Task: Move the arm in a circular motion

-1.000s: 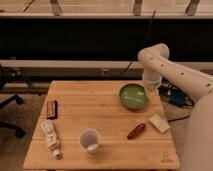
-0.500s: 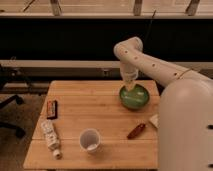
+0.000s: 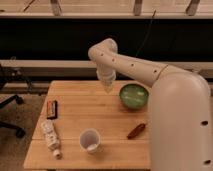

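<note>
The arm [image 3: 150, 75] fills the right side, its long axis running up-left from the lower right to an elbow, then bending down to the hand [image 3: 108, 88], fingers together, holding nothing, above the counter [image 3: 75, 107] near its far edge. Right of the hand sits a green bowl [image 3: 133, 96]; nearer, below it, a white cup [image 3: 90, 139]; lower left, a bottle [image 3: 50, 137].
</note>
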Robot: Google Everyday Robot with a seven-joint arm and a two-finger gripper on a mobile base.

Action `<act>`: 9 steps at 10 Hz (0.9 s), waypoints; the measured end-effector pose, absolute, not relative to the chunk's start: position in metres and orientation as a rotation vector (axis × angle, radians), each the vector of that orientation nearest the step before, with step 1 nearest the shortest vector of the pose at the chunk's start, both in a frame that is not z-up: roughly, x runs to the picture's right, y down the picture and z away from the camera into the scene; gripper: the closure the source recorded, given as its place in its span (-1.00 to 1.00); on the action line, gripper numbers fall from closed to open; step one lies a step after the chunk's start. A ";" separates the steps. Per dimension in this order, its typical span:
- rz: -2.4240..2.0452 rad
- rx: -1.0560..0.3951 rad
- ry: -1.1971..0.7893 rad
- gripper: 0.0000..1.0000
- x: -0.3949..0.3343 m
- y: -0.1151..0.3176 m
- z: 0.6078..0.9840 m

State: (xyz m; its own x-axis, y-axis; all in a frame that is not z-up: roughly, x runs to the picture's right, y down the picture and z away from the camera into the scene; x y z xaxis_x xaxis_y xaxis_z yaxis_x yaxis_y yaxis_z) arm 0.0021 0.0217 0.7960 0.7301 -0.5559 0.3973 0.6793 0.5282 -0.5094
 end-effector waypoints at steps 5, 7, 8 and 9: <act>-1.045 -0.625 -0.344 1.00 -0.081 0.102 0.710; -1.063 -0.635 -0.362 1.00 -0.076 0.124 0.687; -1.050 -0.646 -0.370 1.00 -0.065 0.132 0.677; -1.038 -0.659 -0.371 1.00 -0.053 0.137 0.671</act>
State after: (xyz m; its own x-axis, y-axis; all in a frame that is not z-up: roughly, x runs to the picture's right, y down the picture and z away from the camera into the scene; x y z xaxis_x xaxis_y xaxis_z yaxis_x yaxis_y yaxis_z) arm -0.0526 0.1372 0.6714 0.4720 -0.6689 0.5743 0.8814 0.3428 -0.3251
